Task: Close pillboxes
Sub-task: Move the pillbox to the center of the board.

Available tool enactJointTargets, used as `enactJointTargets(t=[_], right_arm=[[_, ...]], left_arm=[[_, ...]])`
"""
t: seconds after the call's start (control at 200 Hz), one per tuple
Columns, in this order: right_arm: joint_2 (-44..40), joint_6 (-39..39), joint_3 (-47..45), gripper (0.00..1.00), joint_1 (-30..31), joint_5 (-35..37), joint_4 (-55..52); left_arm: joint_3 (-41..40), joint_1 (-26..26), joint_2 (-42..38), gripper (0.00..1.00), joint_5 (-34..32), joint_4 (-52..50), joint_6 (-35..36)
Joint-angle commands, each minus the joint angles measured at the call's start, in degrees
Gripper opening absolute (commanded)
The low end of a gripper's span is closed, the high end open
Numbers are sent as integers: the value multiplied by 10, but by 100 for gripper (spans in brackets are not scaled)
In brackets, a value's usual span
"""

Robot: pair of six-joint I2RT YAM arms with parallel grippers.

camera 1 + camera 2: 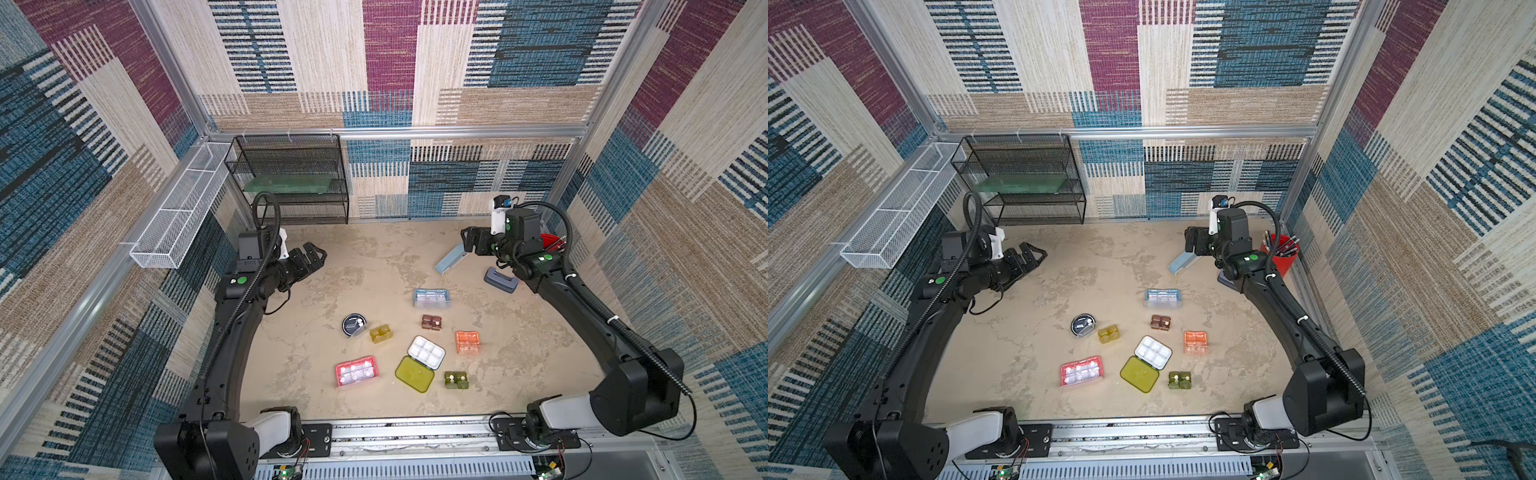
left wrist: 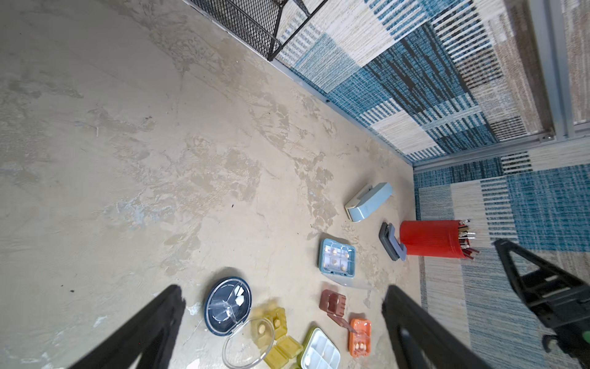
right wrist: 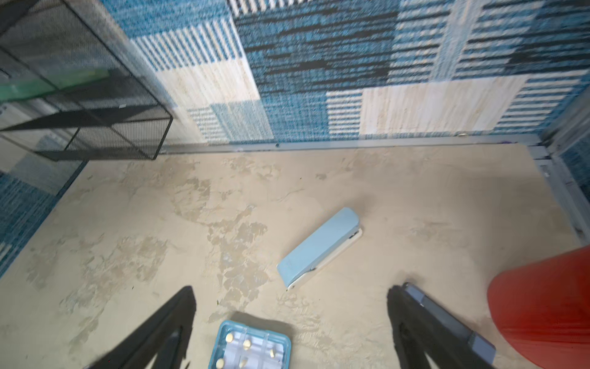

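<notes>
pillboxes [image 1: 426,352] well apart from fingers [image 1: 312,250]

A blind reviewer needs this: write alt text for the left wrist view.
The open left gripper frames six open pillboxes on a beige table: round black, amber, white-trayed, brown, orange and light blue. Beyond them are a pale-blue stapler, a grey-blue block and a red cup of pens.

A black wire-mesh rack [image 1: 291,178] stands at the back wall, a white mesh basket [image 1: 178,212] beside it. A long pale-blue stapler, grey-blue block [image 1: 500,281] and red pen cup [image 1: 1283,259] sit far right.
</notes>
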Motion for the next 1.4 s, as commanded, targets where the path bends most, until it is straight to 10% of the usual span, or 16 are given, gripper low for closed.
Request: enactJointTargets(t=[0.0, 0.325, 0.496, 0.676, 0.956, 1.392], right_arm=[[3, -10, 0, 95, 8, -45, -5], [-56, 48, -86, 95, 31, 27, 23], [-137, 91, -166, 95, 32, 36, 66], [-198, 161, -219, 95, 9, 62, 72], [-230, 139, -271, 95, -107, -70, 75], [-265, 89, -289, 95, -150, -162, -34]], left_arm=[[-26, 4, -24, 100, -17, 60, -24], [-311, 7, -238, 100, -209, 258, -188], [-303, 10, -221, 99, -61, 218, -100], [-296, -5, -227, 99, -41, 203, -52], [-285, -22, -179, 97, 39, 202, -20], [-173, -204, 12, 100, 116, 203, 84]])
